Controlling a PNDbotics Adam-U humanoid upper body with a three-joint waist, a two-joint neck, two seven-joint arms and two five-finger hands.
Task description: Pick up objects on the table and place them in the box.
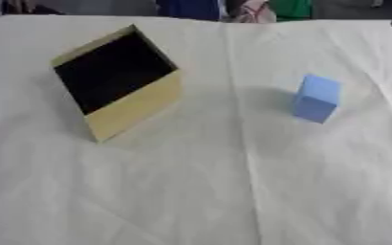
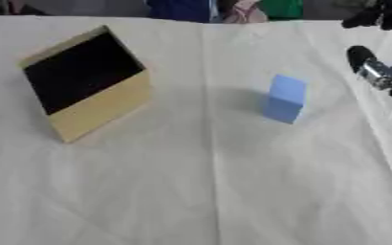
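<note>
Our right hand [image 2: 382, 72] hangs by the table's [image 2: 233, 191] right edge, grip unclear, and a clumsy reach could topple the cube [image 2: 284, 98] toward the box [image 2: 86, 83].

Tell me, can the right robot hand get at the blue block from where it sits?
Probably yes: the right robot hand sits at the right edge, and only bare cloth lies between it and the blue block.

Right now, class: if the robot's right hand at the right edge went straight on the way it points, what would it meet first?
Probably nothing nearby: the right hand points leftward, above and past the light blue foam-like block, over the white cloth, though depth is unclear.
</note>
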